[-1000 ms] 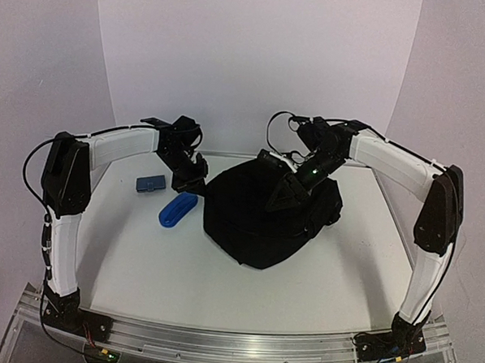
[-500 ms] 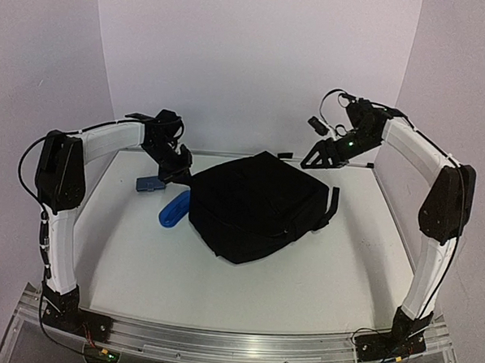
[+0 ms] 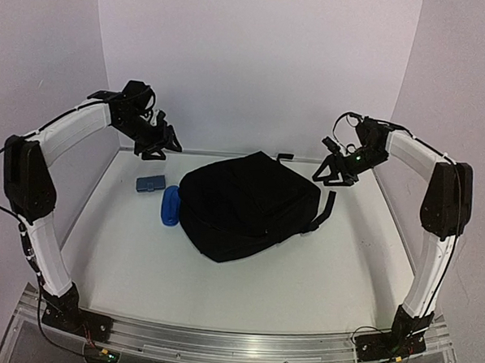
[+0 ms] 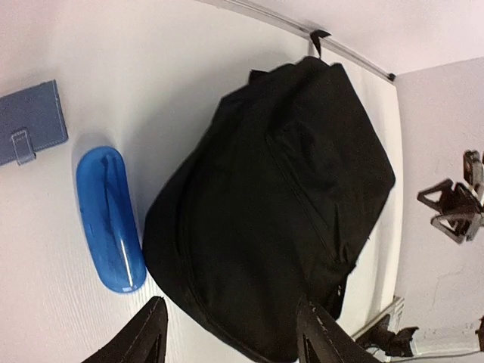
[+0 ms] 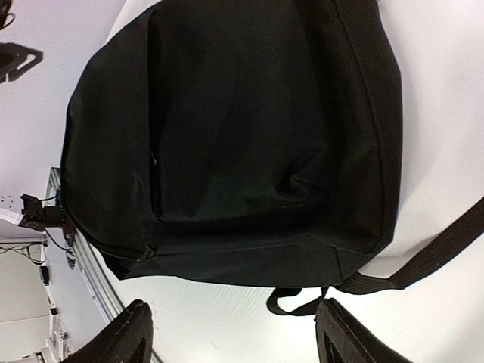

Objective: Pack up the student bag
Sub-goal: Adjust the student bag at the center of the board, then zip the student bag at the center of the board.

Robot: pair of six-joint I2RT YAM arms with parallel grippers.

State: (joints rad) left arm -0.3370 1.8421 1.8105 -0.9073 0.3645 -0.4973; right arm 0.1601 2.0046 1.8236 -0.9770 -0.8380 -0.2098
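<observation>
From above, the student bag (image 3: 249, 206) is seen lying in the middle of the table (image 3: 141, 261), apart from both arms. In the left wrist view the left gripper (image 4: 231, 333) is held open and empty; the fabric is judged soft and sagging. In the right wrist view the right gripper (image 5: 234, 333) is open too; the strap (image 5: 446, 242) is judged the firmest hold

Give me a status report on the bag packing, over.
Left gripper, right gripper open, empty, raised. Student bag flat, looks closed. Blue case, grey wallet outside, at its left.
</observation>
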